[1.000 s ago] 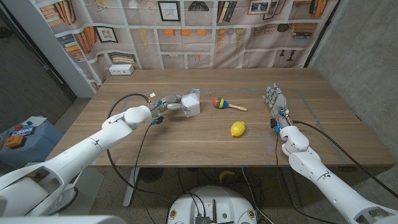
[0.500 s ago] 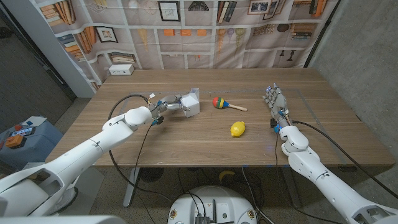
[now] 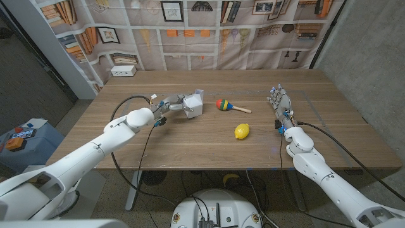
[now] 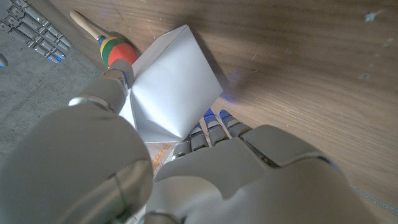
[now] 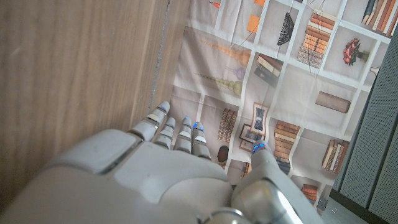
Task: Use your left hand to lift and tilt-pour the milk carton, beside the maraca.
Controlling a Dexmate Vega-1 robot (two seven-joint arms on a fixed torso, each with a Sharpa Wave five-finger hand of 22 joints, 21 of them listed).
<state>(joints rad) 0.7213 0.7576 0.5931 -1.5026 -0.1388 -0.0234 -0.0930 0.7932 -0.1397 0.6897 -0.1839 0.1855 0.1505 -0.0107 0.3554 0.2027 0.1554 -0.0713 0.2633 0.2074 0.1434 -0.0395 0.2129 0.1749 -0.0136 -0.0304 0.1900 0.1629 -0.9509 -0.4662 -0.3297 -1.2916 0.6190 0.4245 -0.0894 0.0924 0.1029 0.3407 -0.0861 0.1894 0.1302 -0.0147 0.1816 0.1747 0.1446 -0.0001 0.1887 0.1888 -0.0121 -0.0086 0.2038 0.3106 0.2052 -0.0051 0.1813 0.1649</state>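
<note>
- The milk carton [image 3: 195, 104] is small, white and plain, with a gabled top; it is tipped off upright, leaning toward the left robot hand [image 3: 169, 104], at the middle-left of the bench [image 3: 190, 142].
- In the left wrist view the milk carton [image 4: 174, 87] shows a flat white face and a sharp corner, with the maraca [image 4: 115, 50] close behind it.
- The maraca [image 3: 226, 104], with a red, yellow, green and blue head on a pale wooden handle, lies just beside the carton on its right; a yellow lemon [image 3: 242, 131] sits nearer the front edge, apart from both.
- The bench is brown wood grain; behind it hangs a backdrop [image 3: 209, 31] printed with bookshelves.
- The left robot hand is clamped around the carton's side, fingers wrapped on it.
- The right robot hand [image 3: 280, 104] holds nothing, fingers straight and slightly apart, at the bench's right side.
</note>
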